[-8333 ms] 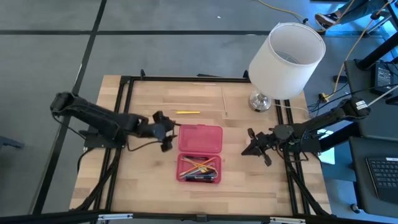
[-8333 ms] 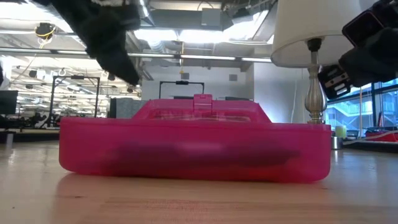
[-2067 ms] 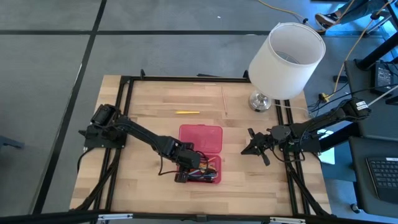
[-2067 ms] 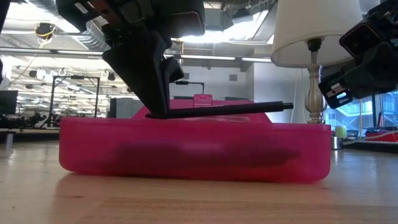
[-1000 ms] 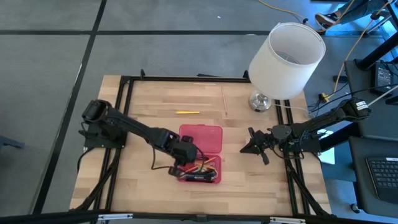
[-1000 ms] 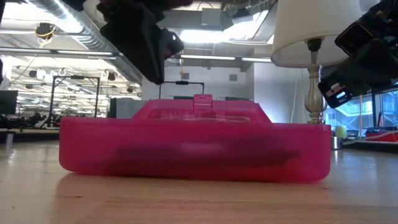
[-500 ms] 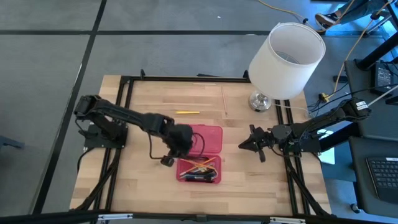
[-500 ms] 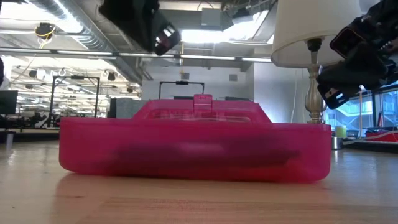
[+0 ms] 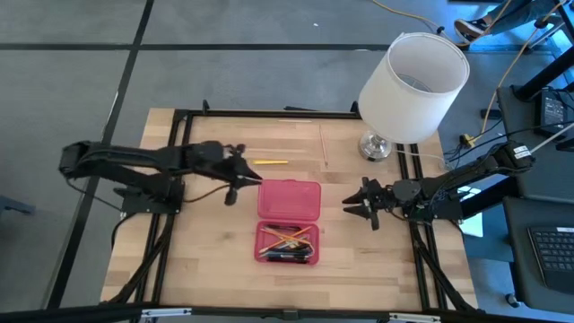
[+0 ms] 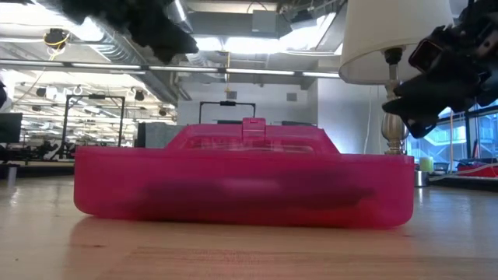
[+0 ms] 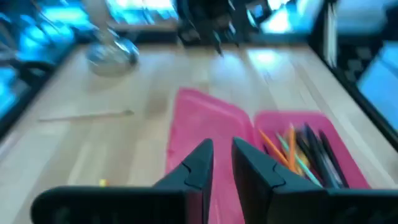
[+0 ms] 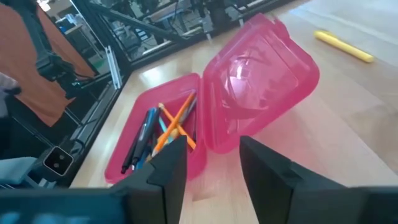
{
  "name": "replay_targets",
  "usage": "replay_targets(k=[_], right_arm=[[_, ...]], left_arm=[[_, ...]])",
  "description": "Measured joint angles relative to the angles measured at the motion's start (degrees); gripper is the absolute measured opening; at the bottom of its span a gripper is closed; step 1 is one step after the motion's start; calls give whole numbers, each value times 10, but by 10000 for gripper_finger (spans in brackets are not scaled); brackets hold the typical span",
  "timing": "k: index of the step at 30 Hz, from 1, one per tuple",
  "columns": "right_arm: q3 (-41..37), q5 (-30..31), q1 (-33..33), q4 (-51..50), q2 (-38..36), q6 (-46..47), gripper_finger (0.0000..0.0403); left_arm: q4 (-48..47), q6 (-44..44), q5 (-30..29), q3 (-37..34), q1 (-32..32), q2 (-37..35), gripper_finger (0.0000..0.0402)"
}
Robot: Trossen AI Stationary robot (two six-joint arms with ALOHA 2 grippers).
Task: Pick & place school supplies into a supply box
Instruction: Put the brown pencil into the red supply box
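Centrally on the wooden worktop (image 9: 206, 269) lies the supply box (image 9: 289, 199), open flat: its lid fills the middle of the high view and its tray sits just below, holding the pens and pencils (image 9: 289, 242). One yellow pencil (image 9: 270, 162) lies apart on the bare wood, above and left of the lid. The left end effector (image 9: 247, 172) hovers left of the lid's upper-left corner, near that pencil, its fingers (image 11: 198, 163) a narrow gap apart and holding nothing. The right end effector (image 9: 356, 204) hangs right of the box, fingers (image 12: 171, 163) spread wider, also empty. A white lamp (image 9: 413, 85) stands at the upper right.
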Motion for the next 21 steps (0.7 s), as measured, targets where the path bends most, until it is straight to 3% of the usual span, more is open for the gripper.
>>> replay_targets(k=[4, 10, 14, 17, 21], right_arm=[[0, 4, 0, 3, 0, -3, 152], [36, 138, -1, -27, 1, -17, 152], [116, 237, -1, -144, 20, -26, 152], [181, 313, -7, -278, 49, 51, 152], [251, 322, -34, -420, 100, 148, 152]], left_arm=[[113, -33, -23, -104, 6, -65, 50], [257, -58, -22, -209, 5, -112, 54], [293, -57, -25, -234, 5, -121, 53], [292, -55, -25, -237, 5, -121, 50], [293, -55, -25, -237, 5, -121, 51]])
